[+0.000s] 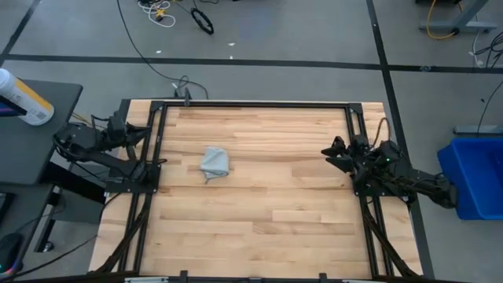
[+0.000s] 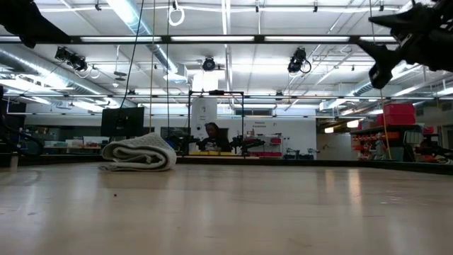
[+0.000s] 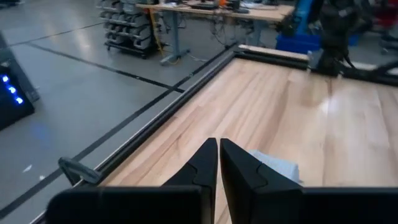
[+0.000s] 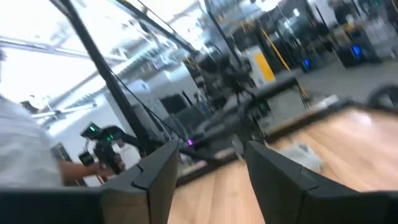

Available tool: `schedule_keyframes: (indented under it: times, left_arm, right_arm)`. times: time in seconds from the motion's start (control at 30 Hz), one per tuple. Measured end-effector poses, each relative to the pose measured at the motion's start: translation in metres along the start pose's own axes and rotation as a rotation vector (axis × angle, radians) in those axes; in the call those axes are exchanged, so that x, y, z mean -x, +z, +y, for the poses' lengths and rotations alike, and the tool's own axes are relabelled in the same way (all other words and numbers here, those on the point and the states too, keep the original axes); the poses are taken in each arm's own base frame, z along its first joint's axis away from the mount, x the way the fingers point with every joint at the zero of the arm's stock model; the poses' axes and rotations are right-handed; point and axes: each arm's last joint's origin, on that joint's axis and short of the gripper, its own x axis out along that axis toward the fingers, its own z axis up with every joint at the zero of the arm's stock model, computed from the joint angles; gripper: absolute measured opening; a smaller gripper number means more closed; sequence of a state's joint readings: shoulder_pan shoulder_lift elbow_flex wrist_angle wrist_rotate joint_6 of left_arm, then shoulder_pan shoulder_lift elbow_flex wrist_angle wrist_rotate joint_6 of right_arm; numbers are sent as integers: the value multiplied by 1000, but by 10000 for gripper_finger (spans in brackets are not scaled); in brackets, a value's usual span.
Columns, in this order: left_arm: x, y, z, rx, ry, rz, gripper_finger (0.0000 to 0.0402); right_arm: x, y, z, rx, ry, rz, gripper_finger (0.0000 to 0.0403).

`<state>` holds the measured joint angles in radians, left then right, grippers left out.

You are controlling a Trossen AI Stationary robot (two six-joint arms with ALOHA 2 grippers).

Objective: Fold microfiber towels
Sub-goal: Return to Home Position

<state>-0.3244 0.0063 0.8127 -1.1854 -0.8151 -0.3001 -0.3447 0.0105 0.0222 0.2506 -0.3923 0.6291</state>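
Left wrist view: my left hand [image 3: 218, 146] has its fingers together and empty, with the towel [image 3: 277, 167] just beyond on the table [image 3: 348, 124].
Right wrist view: my right hand [image 4: 211, 155] has its fingers apart and holds nothing.
High view: the folded towel lies left of centre. My hands are at the left and right edges, well apart from it.
Low view: the towel is a flat bundle, and my right hand is raised.

Light grey-blue microfiber towel [image 1: 215, 162], folded down to a small, thick bundle, soft layers stacked with a rounded fold at one end. Lies flat on the wood of the table [image 1: 275, 228], left of its middle, touched by nothing.
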Motion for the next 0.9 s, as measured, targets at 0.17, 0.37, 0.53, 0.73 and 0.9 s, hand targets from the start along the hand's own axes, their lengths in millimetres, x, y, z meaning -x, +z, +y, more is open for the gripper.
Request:
schedule_keyframes:
  times: [0.17,0.37,0.53,0.73,0.9]
  left_arm:
    - [0,0,-2,-27,-53,14,28]
    - [0,0,-2,-26,-58,15,28]
    - [0,0,-2,-25,-58,15,28]
    - [0,0,-2,-26,-58,16,27]
    - [0,0,-2,-26,-58,16,27]
  right_arm:
    - [1,12,9,59,83,-114,210]
    - [7,28,24,151,215,-295,224]
    - [15,40,37,229,326,-447,225]
    - [24,47,47,289,411,-565,205]
    - [26,49,49,302,429,-589,189]
